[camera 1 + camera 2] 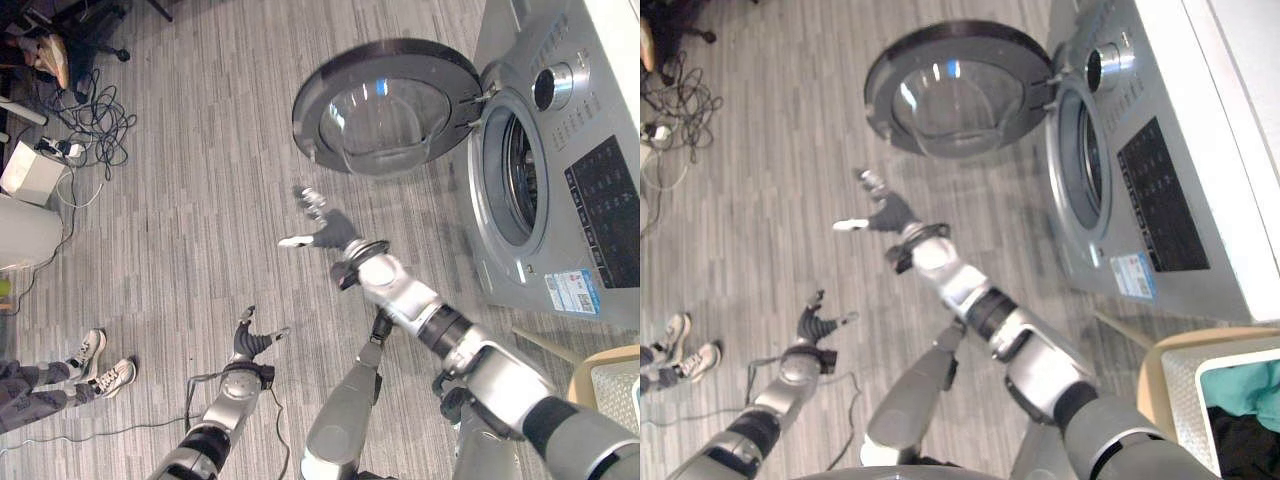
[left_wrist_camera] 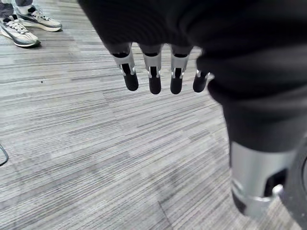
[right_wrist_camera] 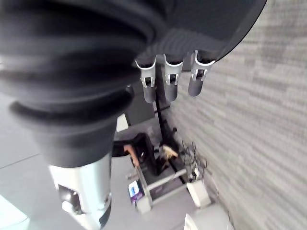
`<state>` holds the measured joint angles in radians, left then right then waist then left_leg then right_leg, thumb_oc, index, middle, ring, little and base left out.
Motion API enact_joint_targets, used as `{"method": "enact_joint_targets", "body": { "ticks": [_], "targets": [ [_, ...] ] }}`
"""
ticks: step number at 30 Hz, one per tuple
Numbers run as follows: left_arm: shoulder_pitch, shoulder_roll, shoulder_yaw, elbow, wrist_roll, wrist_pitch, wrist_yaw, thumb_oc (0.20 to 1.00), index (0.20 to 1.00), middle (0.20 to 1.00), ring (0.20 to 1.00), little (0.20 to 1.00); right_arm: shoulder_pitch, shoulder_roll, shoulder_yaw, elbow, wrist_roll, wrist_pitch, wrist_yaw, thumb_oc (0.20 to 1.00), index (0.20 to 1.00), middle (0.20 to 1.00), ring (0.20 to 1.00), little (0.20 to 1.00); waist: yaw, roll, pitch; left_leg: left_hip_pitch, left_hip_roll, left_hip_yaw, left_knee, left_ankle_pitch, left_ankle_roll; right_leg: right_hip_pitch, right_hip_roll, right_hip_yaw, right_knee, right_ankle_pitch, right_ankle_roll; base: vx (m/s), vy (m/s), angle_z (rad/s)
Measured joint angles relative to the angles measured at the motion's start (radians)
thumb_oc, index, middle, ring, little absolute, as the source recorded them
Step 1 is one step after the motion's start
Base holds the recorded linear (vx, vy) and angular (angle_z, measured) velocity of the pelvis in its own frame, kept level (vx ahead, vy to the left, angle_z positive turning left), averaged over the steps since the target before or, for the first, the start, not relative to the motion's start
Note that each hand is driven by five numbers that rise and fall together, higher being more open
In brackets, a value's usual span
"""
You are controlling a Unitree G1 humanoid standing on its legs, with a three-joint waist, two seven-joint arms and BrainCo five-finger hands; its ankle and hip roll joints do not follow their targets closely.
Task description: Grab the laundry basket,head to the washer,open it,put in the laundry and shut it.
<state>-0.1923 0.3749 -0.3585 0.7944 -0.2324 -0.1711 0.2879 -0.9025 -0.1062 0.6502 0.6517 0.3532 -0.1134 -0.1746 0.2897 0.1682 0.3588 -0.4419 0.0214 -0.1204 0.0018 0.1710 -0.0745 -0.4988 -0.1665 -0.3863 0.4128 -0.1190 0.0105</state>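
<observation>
Washer door hangs wide open, drum ready for loading; right hand, fingers spread and empty, hovers just beneath it, left hand relaxed, laundry basket waiting near right

Washer: cut off by right edge; drum interior dark, contents n/a.
Laundry basket: corner only, cut by frame edge.
Person's legs: cut at left edge.
Panel print: too small to read.

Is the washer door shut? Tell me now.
No: in the left eye view the washer door is swung wide open, leaving the drum opening exposed, and the right hand hangs open below the door.
</observation>
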Motion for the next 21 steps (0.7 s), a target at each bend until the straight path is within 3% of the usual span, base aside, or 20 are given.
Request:
{"method": "enact_joint_targets", "body": {
  "ticks": [3,4,6,8,12,14,17,19,21],
  "targets": [
    [-0.009,0.003,0.007,-0.018,0.001,0.006,0.000,1.000,1.000,1.000,1.000,1.000,0.008,-0.093,-0.013,-0.019,0.001,0.007,-0.011,1.000,1.000,1.000,1.000,1.000,-0.040,-0.015,-0.007,-0.003,-0.005,0.024,-0.003,0.001,0.002,-0.008,-0.007,0.021,-0.015,0.011,0.016,0.00,0.067,-0.23],
    [-0.013,0.015,0.008,-0.057,0.002,0.005,0.000,1.000,1.000,1.000,1.000,1.000,0.043,-0.124,-0.014,-0.072,-0.001,0.008,-0.013,1.000,1.000,1.000,1.000,1.000,-0.050,-0.048,-0.017,0.002,-0.006,0.062,-0.006,0.000,0.005,-0.022,-0.002,0.060,-0.035,0.025,0.023,0.00,0.050,-0.50],
    [-0.023,0.018,0.012,-0.071,0.008,0.006,-0.001,1.000,1.000,1.000,1.000,1.000,0.071,-0.132,-0.013,-0.109,-0.004,0.008,-0.012,1.000,1.000,1.000,1.000,1.000,-0.071,-0.066,-0.018,0.014,-0.005,0.089,-0.008,0.000,0.005,-0.012,0.004,0.087,-0.057,0.043,0.034,0.00,0.056,-0.54],
    [-0.046,0.019,0.011,-0.094,0.016,0.006,-0.001,1.000,1.000,1.000,1.000,1.000,0.152,-0.160,-0.004,-0.205,-0.052,0.009,0.006,1.000,1.000,1.000,1.000,1.000,-0.119,-0.080,-0.016,0.042,-0.003,0.119,-0.013,0.000,0.005,0.016,0.013,0.110,-0.099,0.067,0.045,0.00,0.065,-0.37],
    [-0.050,0.018,0.022,-0.142,0.026,0.010,0.000,1.000,1.000,1.000,1.000,1.000,0.332,-0.199,0.004,-0.333,-0.192,0.006,0.046,1.000,1.000,1.000,1.000,1.000,-0.156,-0.109,-0.017,0.079,-0.002,0.184,-0.021,-0.015,0.024,0.032,0.032,0.167,-0.149,0.101,0.053,-0.01,0.069,-0.50],
    [-0.056,0.017,0.022,-0.154,0.061,0.012,-0.001,1.000,1.000,1.000,1.000,1.000,0.432,-0.247,0.015,-0.339,-0.265,0.008,0.060,1.000,1.000,1.000,1.000,1.000,-0.211,-0.121,-0.013,0.086,0.003,0.205,-0.023,-0.023,0.034,0.029,0.041,0.188,-0.175,0.123,0.063,-0.02,0.072,-0.43],
    [-0.054,0.020,0.035,-0.169,0.090,0.021,0.000,1.000,1.000,1.000,1.000,1.000,0.572,-0.295,-0.033,-0.350,-0.300,0.009,0.075,1.000,1.000,1.000,1.000,1.000,-0.221,-0.133,-0.007,0.105,0.003,0.242,-0.036,-0.028,0.036,0.031,0.046,0.221,-0.182,0.130,0.064,-0.02,0.047,-0.34],
    [-0.062,0.019,0.045,-0.168,0.101,0.029,0.000,1.000,1.000,1.000,1.000,1.000,0.643,-0.338,-0.072,-0.338,-0.324,0.009,0.091,1.000,1.000,1.000,1.000,1.000,-0.279,-0.145,0.000,0.111,0.005,0.275,-0.040,-0.034,0.037,0.027,0.052,0.243,-0.212,0.158,0.074,-0.03,0.078,-0.52],
    [-0.071,0.026,0.060,-0.167,0.130,0.029,0.008,1.000,1.000,1.000,1.000,1.000,0.709,-0.366,-0.131,-0.332,-0.361,0.003,0.090,1.000,1.000,1.000,1.000,1.000,-0.287,-0.155,0.004,0.115,0.005,0.306,-0.042,-0.045,0.041,0.015,0.056,0.271,-0.219,0.174,0.077,-0.03,0.053,-0.48]
  ]
}}
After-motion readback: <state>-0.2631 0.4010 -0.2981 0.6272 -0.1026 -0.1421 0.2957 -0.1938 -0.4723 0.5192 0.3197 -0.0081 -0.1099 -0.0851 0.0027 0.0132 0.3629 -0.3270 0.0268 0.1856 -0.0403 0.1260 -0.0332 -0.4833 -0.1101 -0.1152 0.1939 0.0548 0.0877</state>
